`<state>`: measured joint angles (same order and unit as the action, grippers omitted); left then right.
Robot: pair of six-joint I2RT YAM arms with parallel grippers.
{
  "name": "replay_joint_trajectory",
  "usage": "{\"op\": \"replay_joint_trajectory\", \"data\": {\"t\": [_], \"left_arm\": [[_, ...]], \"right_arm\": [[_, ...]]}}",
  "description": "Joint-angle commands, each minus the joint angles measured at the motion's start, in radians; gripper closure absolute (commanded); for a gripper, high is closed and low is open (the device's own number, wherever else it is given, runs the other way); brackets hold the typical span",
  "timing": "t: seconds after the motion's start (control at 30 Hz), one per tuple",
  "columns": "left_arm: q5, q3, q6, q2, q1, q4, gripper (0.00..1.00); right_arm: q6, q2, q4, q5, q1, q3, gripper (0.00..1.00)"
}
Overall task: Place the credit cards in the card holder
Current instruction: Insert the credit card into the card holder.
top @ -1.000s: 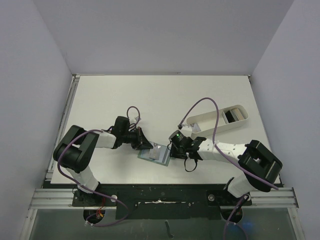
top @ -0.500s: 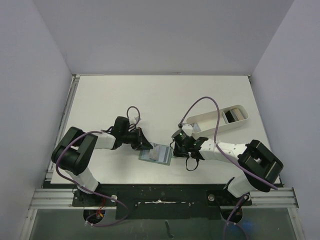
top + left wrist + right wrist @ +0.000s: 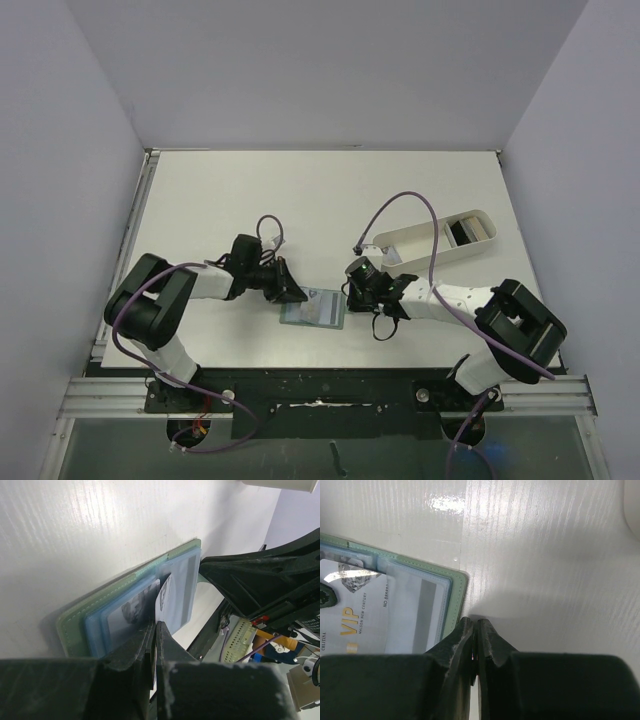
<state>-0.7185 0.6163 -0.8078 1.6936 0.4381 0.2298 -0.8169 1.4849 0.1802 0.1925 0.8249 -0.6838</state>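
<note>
The left hand (image 3: 155,626) is pinched shut. Its tips press on the left half of the card holder (image 3: 313,310). A card is caught between its fingers. It looks more like holding than poking.

The card holder lies open and flat on the worktop (image 3: 300,200), between the two hands, blue side up. A pale card (image 3: 355,622) with gold letters sits in a slot on it, and the left tips touch that card. I think the job right now is to slide this card all the way in.

To do that well, the left hand should push slowly and flat along the slot, not down hard. If it pushes down hard, the card may bend or pop up. The holder looks light and the worktop is shiny, so the holder can slip away when pushed.

The right hand (image 3: 475,625) is shut too and holds nothing. Its tips rest on the worktop, right at the holder's right edge. That is a good place for it. There it can act like a wall, so the holder does not slide. It must be low and not ride up onto the green rim.

Farther right, well apart, stands the long white tray (image 3: 420,243) with more cards (image 3: 468,231) in it. Those are not yet in the holder, so I think the task has a good way to go.
</note>
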Motion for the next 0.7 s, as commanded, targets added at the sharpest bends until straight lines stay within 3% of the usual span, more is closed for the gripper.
{"op": "replay_joint_trajectory", "data": {"t": [0.0, 0.67], "left_arm": [[0.019, 0.011, -0.031, 0.017, 0.021, 0.048, 1.00], [0.121, -0.132, -0.249, 0.031, 0.056, 0.384, 1.00]], "right_arm": [[0.013, 0.006, -0.063, -0.001, -0.005, 0.000, 1.00], [-0.033, 0.014, -0.067, -0.013, -0.003, 0.009, 1.00]]}}
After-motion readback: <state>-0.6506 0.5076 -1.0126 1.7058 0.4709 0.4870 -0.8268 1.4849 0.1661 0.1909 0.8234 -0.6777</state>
